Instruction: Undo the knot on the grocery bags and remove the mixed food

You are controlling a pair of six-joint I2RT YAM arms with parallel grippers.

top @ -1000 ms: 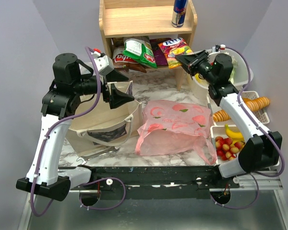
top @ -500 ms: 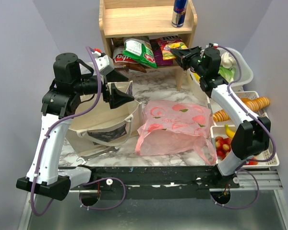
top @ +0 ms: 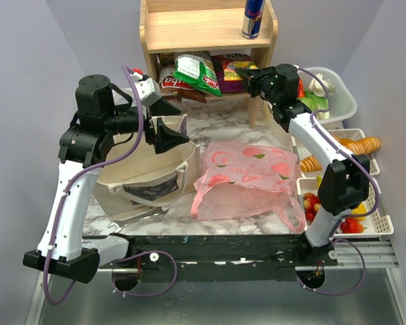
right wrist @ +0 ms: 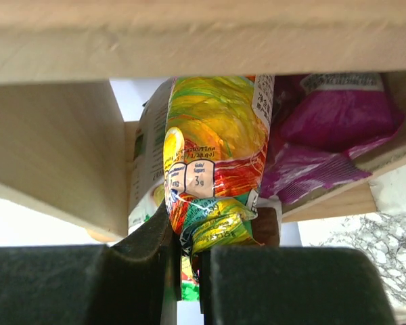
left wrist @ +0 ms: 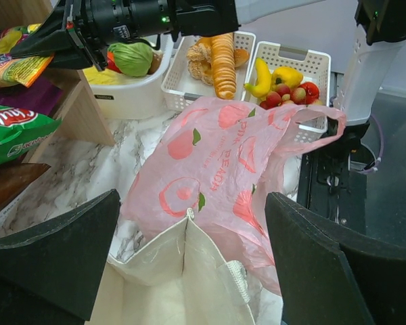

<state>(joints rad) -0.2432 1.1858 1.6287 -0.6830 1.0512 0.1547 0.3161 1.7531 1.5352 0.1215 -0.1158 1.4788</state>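
Note:
The pink plastic bag (top: 247,177) lies flat on the marble table, right of the beige canvas tote (top: 145,169). Its handle loop (left wrist: 311,118) hangs loose, and I see no knot. My left gripper (top: 168,130) is open and empty above the tote's open mouth (left wrist: 189,271), and in the left wrist view the gripper (left wrist: 193,203) frames the tote's rim. My right gripper (top: 247,72) is shut on a yellow-red snack bag (right wrist: 213,169) and holds it inside the lower shelf; in the right wrist view the gripper (right wrist: 191,271) pinches the bag's bottom seam. A green-and-white snack bag (top: 197,71) leans on the shelf.
A wooden shelf (top: 189,30) stands at the back with a blue-silver can (top: 253,18) on top and a purple bag (right wrist: 331,128) inside. White baskets at the right hold a banana (left wrist: 260,78), bread (left wrist: 223,61) and a green leafy vegetable (left wrist: 132,57).
My right arm has swung left and forward, carrying the yellow-red snack bag further into the shelf's lower level. The left arm has not moved.

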